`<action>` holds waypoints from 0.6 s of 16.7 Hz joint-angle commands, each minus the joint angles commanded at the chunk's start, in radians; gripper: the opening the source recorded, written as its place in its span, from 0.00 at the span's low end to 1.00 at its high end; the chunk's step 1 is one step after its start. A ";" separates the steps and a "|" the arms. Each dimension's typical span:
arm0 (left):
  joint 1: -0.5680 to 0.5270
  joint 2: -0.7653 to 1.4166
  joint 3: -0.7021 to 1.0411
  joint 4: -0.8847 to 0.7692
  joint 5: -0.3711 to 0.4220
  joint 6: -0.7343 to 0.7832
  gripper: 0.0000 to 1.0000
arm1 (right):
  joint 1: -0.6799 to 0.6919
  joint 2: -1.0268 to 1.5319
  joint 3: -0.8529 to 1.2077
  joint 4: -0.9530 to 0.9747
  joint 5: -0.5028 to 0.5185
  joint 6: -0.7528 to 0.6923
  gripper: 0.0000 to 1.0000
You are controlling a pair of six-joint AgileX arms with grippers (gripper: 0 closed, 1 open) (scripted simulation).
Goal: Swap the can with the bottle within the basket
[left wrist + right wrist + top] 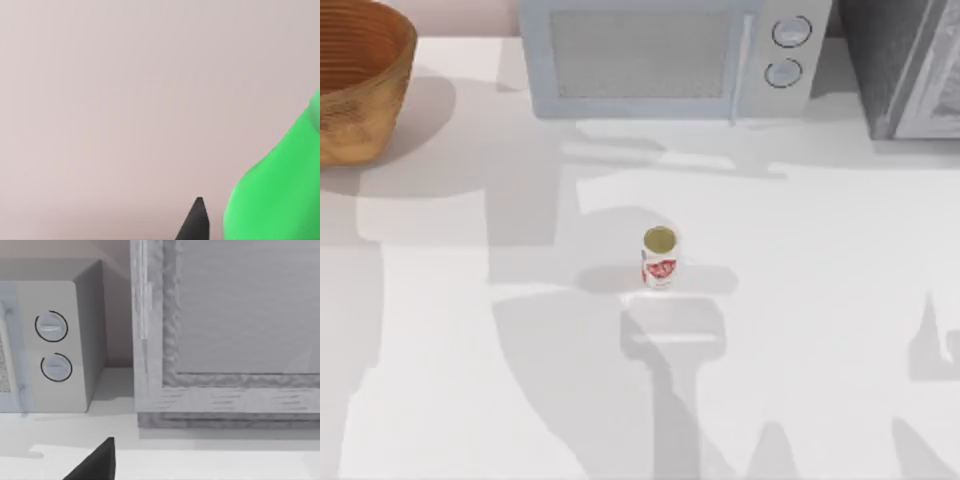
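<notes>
The can (659,257), small and white with red markings and a dull gold top, stands upright near the middle of the table. At the table's far left corner sits the orange-brown wicker basket (360,80), cut off by the picture's edge. Very close in the left wrist view is the green bottle (275,185), set against a plain pale wall, with a dark tip of my left gripper (196,222) right beside it. Whether the two touch is unclear. A dark tip of my right gripper (97,462) hangs above the white table, facing the back right.
A pale microwave (665,55) with two round dials stands along the back edge. A grey textured cabinet (905,65) fills the back right corner, close in the right wrist view as the cabinet (225,340). Arm shadows fall across the white tabletop (820,300).
</notes>
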 joint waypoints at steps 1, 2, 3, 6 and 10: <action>-0.002 0.009 0.004 0.007 -0.002 -0.001 0.00 | 0.000 0.000 0.000 0.000 0.000 0.000 1.00; -0.003 0.011 0.004 0.008 -0.002 -0.001 0.00 | 0.000 0.000 0.000 0.000 0.000 0.000 1.00; -0.003 0.011 0.004 0.008 -0.002 -0.001 0.00 | 0.000 0.000 0.000 0.000 0.000 0.000 1.00; -0.003 0.011 0.004 0.008 -0.002 -0.001 0.08 | 0.000 0.000 0.000 0.000 0.000 0.000 1.00; -0.003 0.011 0.004 0.008 -0.002 -0.001 0.38 | 0.000 0.000 0.000 0.000 0.000 0.000 1.00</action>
